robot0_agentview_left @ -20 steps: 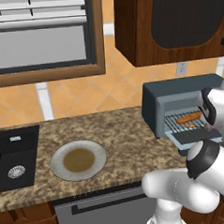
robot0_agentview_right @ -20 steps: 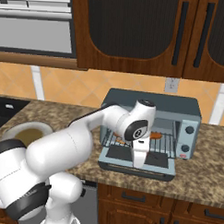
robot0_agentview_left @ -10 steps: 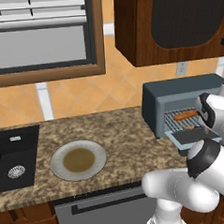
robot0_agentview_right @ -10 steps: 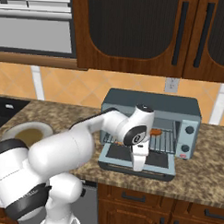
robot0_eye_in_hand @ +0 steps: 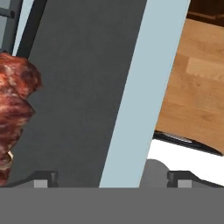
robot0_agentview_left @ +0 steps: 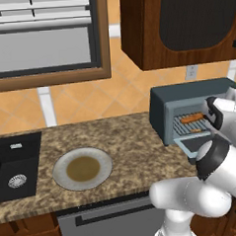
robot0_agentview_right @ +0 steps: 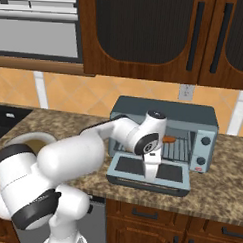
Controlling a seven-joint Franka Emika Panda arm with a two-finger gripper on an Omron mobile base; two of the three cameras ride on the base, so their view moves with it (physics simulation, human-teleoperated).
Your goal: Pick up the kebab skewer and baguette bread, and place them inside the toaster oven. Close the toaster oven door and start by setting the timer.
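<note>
the oven (robot0_agentview_right: 163, 118) sits on the counter (robot0_agentview_left: 126, 139) with its door (robot0_agentview_right: 149, 171) dropped flat, and both foods look to be on the rack already: the baguette (robot0_agentview_left: 192, 118) lies across the upper wires, and the skewer (robot0_agentview_left: 195, 130) is a thin brown streak lower down near the front, with its meat chunks large at the left edge of the hand view (robot0_eye_in_hand: 13, 109). the gripper (robot0_agentview_right: 150, 171) hangs just over the open door, its jaws spread wide and holding nothing; in the hand view the two tips (robot0_eye_in_hand: 43, 178) stand well apart with the dark glass and the pale frame of the door between them. going by that, the next thing to handle is the skewer, which still sticks out over the door and has to be pushed further in. the door should be a stiff, hinged panel, light enough to swing, and it will turn only about its bottom edge, so a push has to follow that arc rather than go straight. the glass is smooth and likely slippery, a poor place to press. the bar handle along the free edge is the better hold, or the frame beside it, lifted from beneath. the skewer lies near the front of the rack, so it may foul the door since it overhangs.
</note>
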